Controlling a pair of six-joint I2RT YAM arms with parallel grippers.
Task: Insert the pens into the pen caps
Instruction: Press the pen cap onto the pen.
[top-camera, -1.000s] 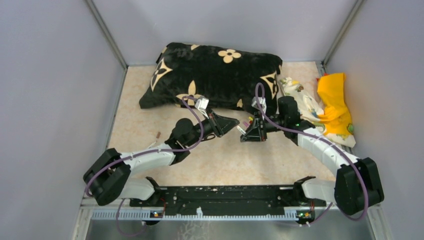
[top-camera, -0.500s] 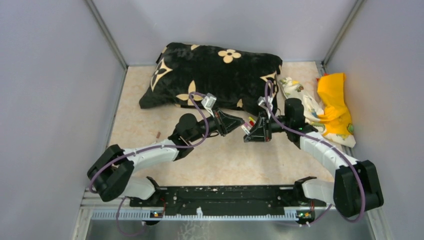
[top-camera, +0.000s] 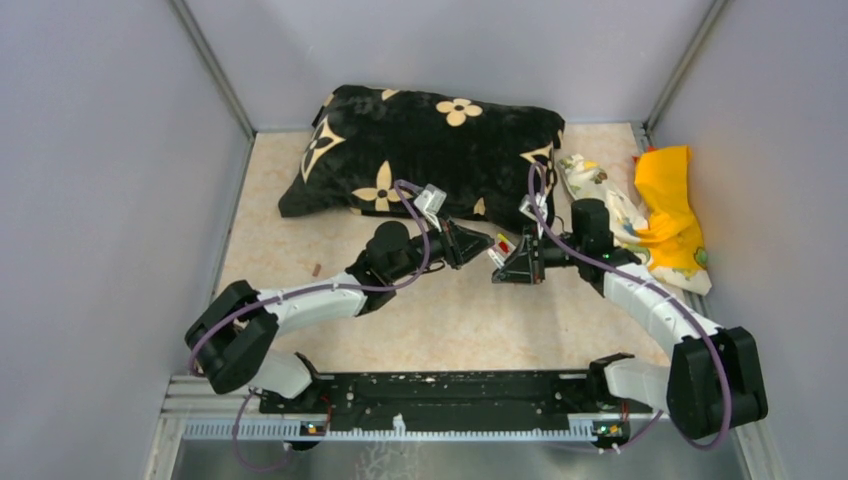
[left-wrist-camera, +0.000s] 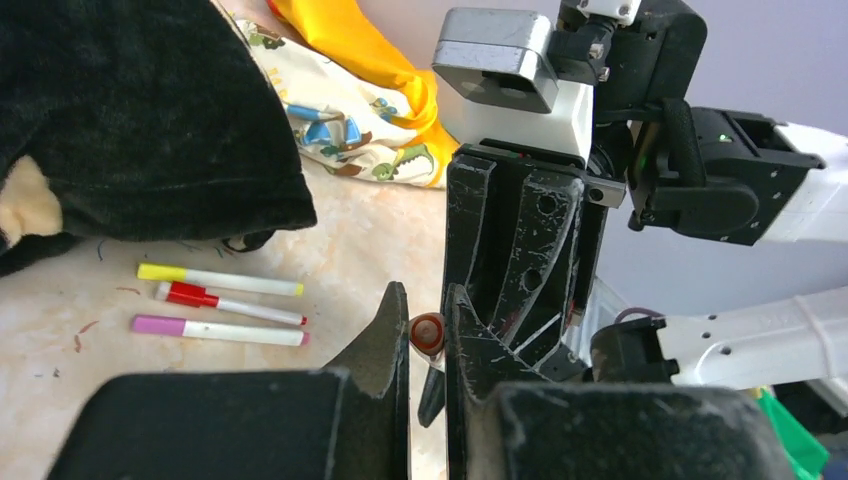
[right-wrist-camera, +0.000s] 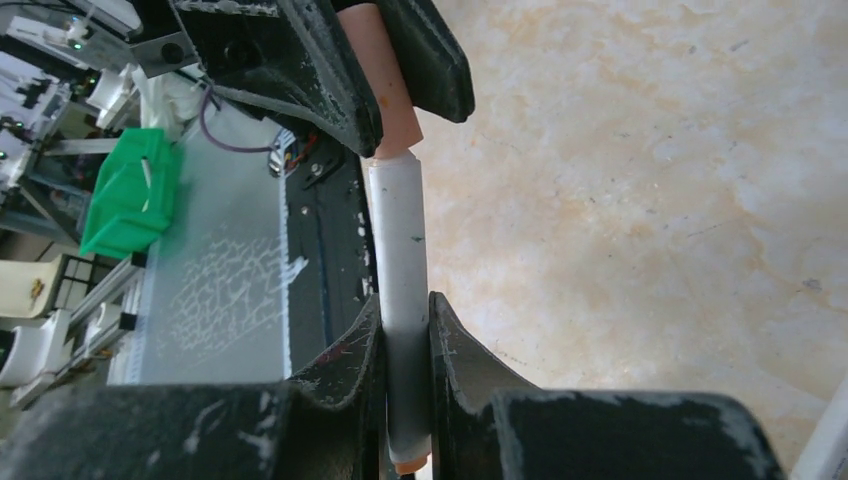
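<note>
Left claw (left-wrist-camera: 426, 302) is pinched nearly closed on a small reddish-pink pen cap (left-wrist-camera: 428, 335), low centre in its own wrist view, open mouth facing outward. Right claw (right-wrist-camera: 405, 305) is clamped just as tight around a white pen (right-wrist-camera: 398, 230), barrel standing up between the fingers. Look at the right wrist view: the pen's end meets the cap's mouth, in line, at upper centre. Whether the tip is inside, I cannot tell. Out to the left in the left wrist view, three more pens (left-wrist-camera: 235, 303) lie side by side on the surface (left-wrist-camera: 360, 250), ends yellow, red and pink, just beside the black cushion (left-wrist-camera: 130, 120). Patterned cloth (left-wrist-camera: 340, 120) and yellow cloth (left-wrist-camera: 350, 40) sit top centre in that same view.
</note>
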